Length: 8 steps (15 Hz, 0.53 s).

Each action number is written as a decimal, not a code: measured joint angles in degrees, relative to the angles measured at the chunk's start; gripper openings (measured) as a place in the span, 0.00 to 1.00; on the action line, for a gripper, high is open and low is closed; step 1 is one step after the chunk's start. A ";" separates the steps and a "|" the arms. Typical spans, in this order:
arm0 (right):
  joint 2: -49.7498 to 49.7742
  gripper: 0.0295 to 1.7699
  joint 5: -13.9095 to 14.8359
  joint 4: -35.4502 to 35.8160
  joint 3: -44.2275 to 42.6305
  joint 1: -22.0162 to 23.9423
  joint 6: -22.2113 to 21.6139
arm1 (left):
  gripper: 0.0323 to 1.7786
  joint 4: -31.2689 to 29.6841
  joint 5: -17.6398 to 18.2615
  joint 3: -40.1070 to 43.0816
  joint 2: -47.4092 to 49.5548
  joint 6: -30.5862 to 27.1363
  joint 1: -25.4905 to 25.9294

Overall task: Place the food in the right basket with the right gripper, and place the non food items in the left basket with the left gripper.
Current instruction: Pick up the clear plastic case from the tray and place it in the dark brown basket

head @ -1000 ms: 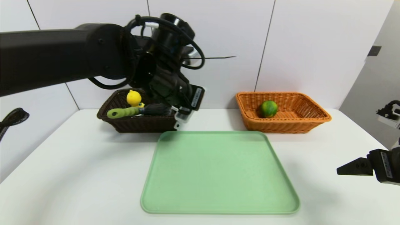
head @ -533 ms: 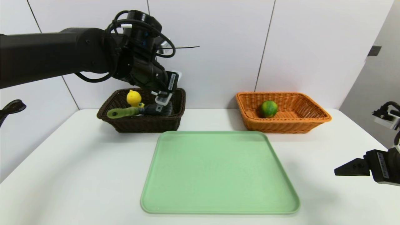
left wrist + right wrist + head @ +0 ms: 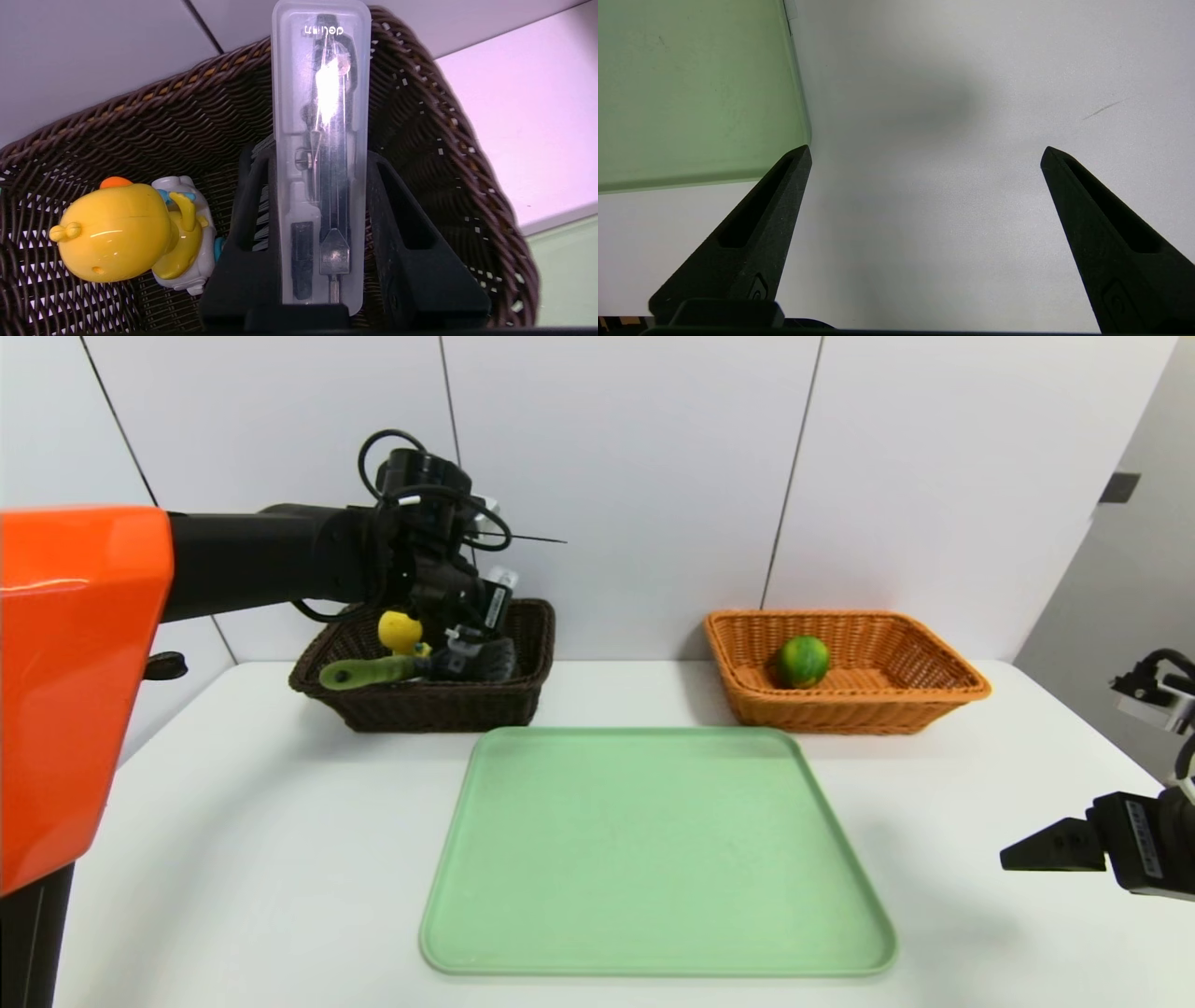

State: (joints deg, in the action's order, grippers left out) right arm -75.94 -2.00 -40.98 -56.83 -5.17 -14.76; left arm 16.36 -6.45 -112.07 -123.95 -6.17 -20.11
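- Holding one yellow toy (image 3: 400, 629) and one brush (image 3: 411, 667) with a green handle: dark basket (image 3: 373, 705), at the table's (image 3: 233, 821) far left by the wall.
- Standing upright near the back wall of that basket: the toy, orange beak on its head, white-and-blue base below.
- Lying across the same basket: the brush, handle toward its left end, dark bristles toward its right.
- Hanging over the dark basket's right half: left gripper (image 3: 322, 196), fingers clamped on the sides of a clear case (image 3: 321, 140), not yet set down.
- Showing through the case lid: a metal drawing compass and a small dark piece beside it.
- Reading on the case's far end, upside down in the left wrist view: "deli", as far as legible.
- Sitting alone in the orange basket (image 3: 924, 705) at the far right: one lime (image 3: 802, 661), toward the basket's left end.
- Lying bare between the baskets and the near edge: one green tray (image 3: 653, 849).
- Parked low at the right over bare table, just off the tray's right edge: right gripper (image 3: 924, 158), fingers spread wide, holding nothing.
- Counting up: two baskets, one tray, one lime, one toy, one brush, one case, two grippers.
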 joint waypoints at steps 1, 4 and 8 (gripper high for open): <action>-0.02 0.96 0.00 0.00 0.02 0.05 0.02 | 0.30 0.06 0.06 0.00 -0.50 0.00 0.28; -0.09 0.96 0.00 0.02 0.02 0.05 0.05 | 0.30 0.23 0.12 0.00 -1.46 0.02 0.60; -0.11 0.96 0.07 0.09 -0.24 0.00 0.18 | 0.30 0.12 0.09 0.00 -2.29 0.17 0.68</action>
State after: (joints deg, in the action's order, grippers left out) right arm -76.04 -1.93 -40.90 -57.08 -5.17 -14.58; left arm 16.48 -6.36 -112.07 -126.25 -6.00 -19.43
